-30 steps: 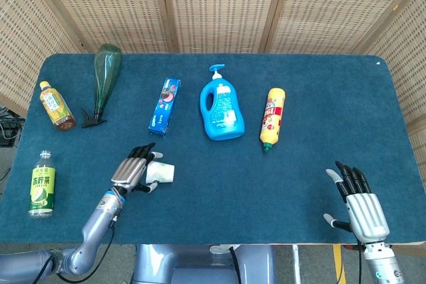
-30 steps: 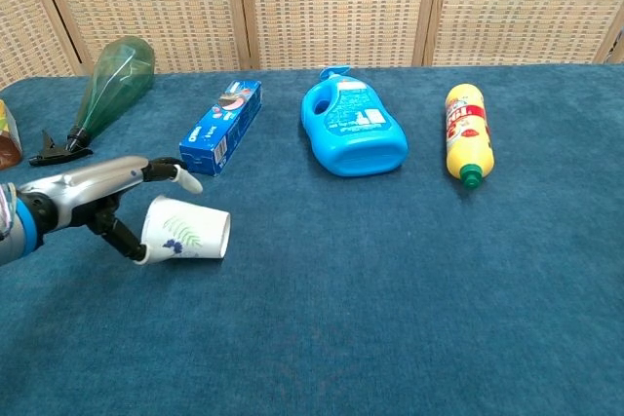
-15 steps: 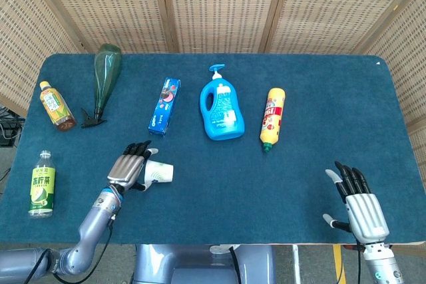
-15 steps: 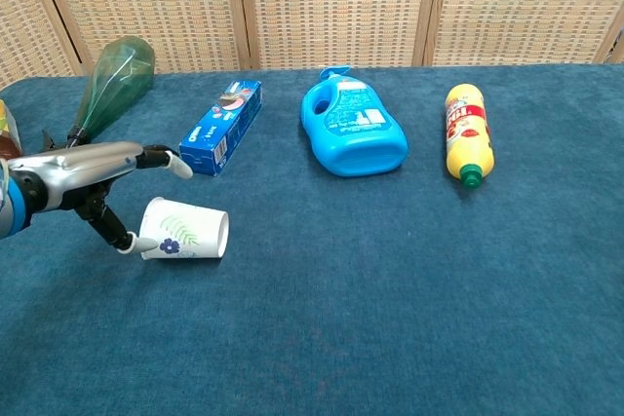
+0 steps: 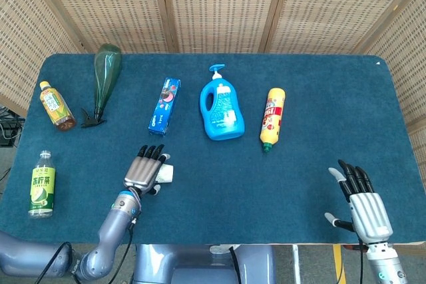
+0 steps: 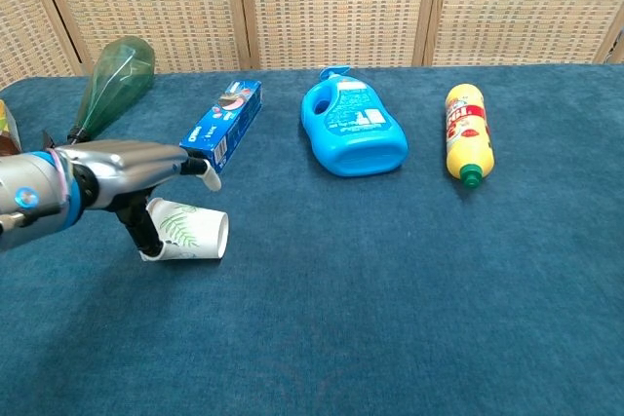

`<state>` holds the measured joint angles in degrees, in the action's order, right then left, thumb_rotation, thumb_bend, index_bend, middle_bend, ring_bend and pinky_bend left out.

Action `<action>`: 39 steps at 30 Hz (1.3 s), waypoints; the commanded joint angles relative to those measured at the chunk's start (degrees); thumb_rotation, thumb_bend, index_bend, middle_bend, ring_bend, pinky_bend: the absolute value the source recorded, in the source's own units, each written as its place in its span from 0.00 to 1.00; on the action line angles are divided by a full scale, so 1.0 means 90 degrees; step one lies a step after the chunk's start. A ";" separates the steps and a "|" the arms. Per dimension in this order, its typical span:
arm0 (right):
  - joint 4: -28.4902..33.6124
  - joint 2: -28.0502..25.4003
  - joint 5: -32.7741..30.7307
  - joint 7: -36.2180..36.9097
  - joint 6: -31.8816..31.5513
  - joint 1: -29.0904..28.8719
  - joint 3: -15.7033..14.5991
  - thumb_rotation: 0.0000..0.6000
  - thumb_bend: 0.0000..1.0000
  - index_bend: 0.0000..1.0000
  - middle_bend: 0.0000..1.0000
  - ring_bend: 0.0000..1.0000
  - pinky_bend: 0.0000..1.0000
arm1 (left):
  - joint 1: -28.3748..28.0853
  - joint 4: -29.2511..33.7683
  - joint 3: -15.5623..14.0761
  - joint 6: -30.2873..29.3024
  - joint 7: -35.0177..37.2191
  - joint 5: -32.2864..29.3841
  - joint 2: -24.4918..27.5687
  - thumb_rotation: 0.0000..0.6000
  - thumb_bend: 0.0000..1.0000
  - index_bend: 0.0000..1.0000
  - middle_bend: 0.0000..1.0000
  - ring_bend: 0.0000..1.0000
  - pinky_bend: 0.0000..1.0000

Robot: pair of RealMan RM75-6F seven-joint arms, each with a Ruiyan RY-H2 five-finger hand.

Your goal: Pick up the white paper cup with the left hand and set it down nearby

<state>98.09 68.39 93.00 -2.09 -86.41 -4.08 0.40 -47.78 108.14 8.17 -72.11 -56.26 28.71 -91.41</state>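
The white paper cup (image 6: 187,231) with a green leaf print lies on its side on the blue cloth, mouth to the left. My left hand (image 6: 127,174) hangs flat just above it, fingers stretched out over the cup and the thumb reaching down by its mouth. In the head view the left hand (image 5: 144,171) covers most of the cup (image 5: 166,175), and only the base end shows. Nothing is gripped. My right hand (image 5: 363,202) hovers over the front right of the table, fingers spread and empty.
Along the back lie a green spray bottle (image 5: 103,81), a blue box (image 5: 164,105), a blue detergent bottle (image 5: 221,104) and a yellow bottle (image 5: 273,118). An amber tea bottle (image 5: 56,106) and a green-label bottle (image 5: 42,184) lie at the left edge.
My left hand has shifted right and now lies over the cup, hiding most of it from above. The cup stays on its side. The right hand has barely moved.
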 commanded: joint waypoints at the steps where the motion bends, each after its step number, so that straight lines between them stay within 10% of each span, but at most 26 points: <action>1: 0.0012 -0.0011 -0.0010 0.0015 0.0001 0.0001 0.0004 1.00 0.07 0.00 0.00 0.00 0.10 | -0.0187 -0.0100 -0.0025 -0.0282 -0.0321 -0.0236 -0.0274 1.00 0.30 0.18 0.00 0.00 0.00; 29: 0.0074 -0.0079 0.0044 0.0154 -0.0001 0.0004 -0.0023 1.00 0.07 0.00 0.00 0.00 0.10 | -0.0033 -0.1108 -0.0188 -0.0659 -0.0004 0.0535 -0.1190 1.00 0.38 0.38 0.00 0.00 0.00; 39: 0.0042 -0.0039 0.0031 0.0099 0.0010 -0.0001 -0.0014 1.00 0.07 0.00 0.00 0.00 0.10 | 0.0683 -0.0983 -0.0144 -0.0266 0.2366 0.2027 -0.0741 1.00 0.36 0.37 0.00 0.00 0.00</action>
<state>98.48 68.02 93.29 -1.17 -86.34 -4.08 0.27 -44.50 99.37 6.81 -76.35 -42.72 41.49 -99.84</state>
